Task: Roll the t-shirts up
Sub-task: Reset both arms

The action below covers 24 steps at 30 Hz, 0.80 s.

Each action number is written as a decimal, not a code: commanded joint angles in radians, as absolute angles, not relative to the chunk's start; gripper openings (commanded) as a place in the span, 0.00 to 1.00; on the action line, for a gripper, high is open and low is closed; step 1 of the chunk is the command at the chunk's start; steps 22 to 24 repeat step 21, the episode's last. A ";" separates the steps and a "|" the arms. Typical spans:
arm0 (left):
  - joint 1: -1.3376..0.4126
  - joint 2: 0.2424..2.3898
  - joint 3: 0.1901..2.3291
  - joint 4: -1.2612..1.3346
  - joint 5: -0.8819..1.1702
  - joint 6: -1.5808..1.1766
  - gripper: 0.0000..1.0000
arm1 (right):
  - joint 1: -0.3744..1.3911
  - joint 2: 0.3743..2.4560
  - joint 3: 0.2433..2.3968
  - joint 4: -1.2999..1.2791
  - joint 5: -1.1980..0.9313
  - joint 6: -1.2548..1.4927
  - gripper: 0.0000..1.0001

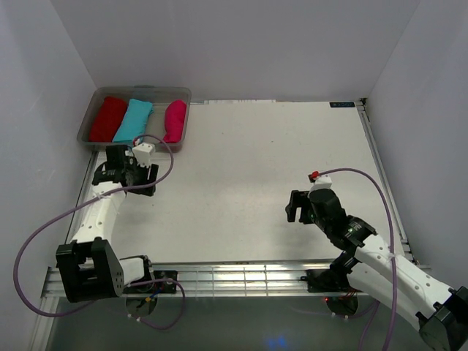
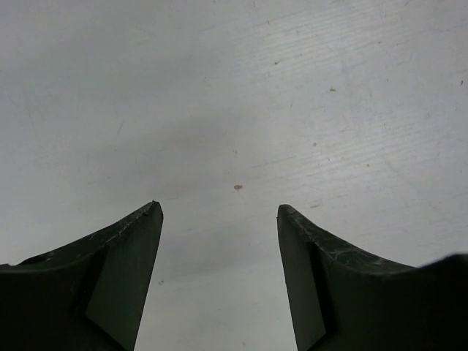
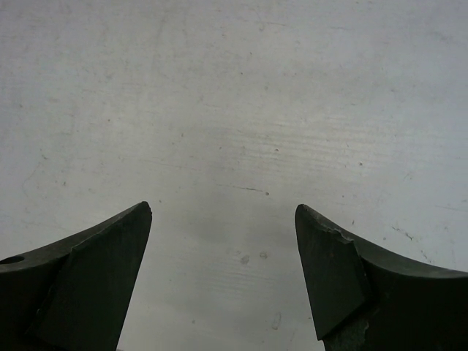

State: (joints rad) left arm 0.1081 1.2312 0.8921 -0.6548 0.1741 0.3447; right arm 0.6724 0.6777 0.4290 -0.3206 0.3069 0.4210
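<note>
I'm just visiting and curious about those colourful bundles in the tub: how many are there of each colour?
1 red t-shirt
1 turquoise t-shirt
1 magenta-pink t-shirt
Total: 3, all rolled up in the bin.

Bright, even overhead light, soft shadow on the table (image 2: pixel 183 146), slightly blurry wrist views.

Three plain t-shirts: a dark red t-shirt (image 1: pixel 108 119), a turquoise t-shirt (image 1: pixel 134 121) and a bright magenta-pink t-shirt (image 1: pixel 175 121). Their bin (image 1: pixel 139 92) is clear with a greyish tint. The table (image 1: pixel 248 161) is matte white with faint scratches and tiny brown specks. The left gripper (image 2: pixel 219 210) and right gripper (image 3: pixel 223 207) are black, scuffed pale along the edges. The left arm (image 1: pixel 99 216) and right arm (image 1: pixel 380 256) are white with black joints. The cables (image 1: pixel 390 219) are pale purple and the walls (image 1: pixel 234 44) a plain lilac-white.
</note>
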 commanded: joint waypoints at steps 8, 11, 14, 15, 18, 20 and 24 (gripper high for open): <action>0.107 1.115 0.818 -0.632 0.137 0.356 0.75 | 0.669 0.661 0.457 -0.419 0.408 0.577 0.85; 0.109 1.115 0.812 -0.632 0.144 0.351 0.75 | 0.669 0.627 0.446 -0.417 0.417 0.586 0.85; 0.109 1.109 0.804 -0.632 0.156 0.347 0.75 | 0.669 0.594 0.443 -0.425 0.442 0.600 0.85; 0.109 1.109 0.802 -0.632 0.156 0.347 0.75 | 0.669 0.585 0.443 -0.428 0.445 0.600 0.85; 0.109 1.103 0.793 -0.632 0.156 0.347 0.75 | 0.669 0.561 0.446 -0.439 0.453 0.597 0.84; 0.109 1.098 0.788 -0.630 0.156 0.347 0.75 | 0.669 0.552 0.449 -0.448 0.465 0.597 0.83; 0.109 1.098 0.787 -0.634 0.156 0.348 0.75 | 0.669 0.552 0.451 -0.452 0.472 0.594 0.84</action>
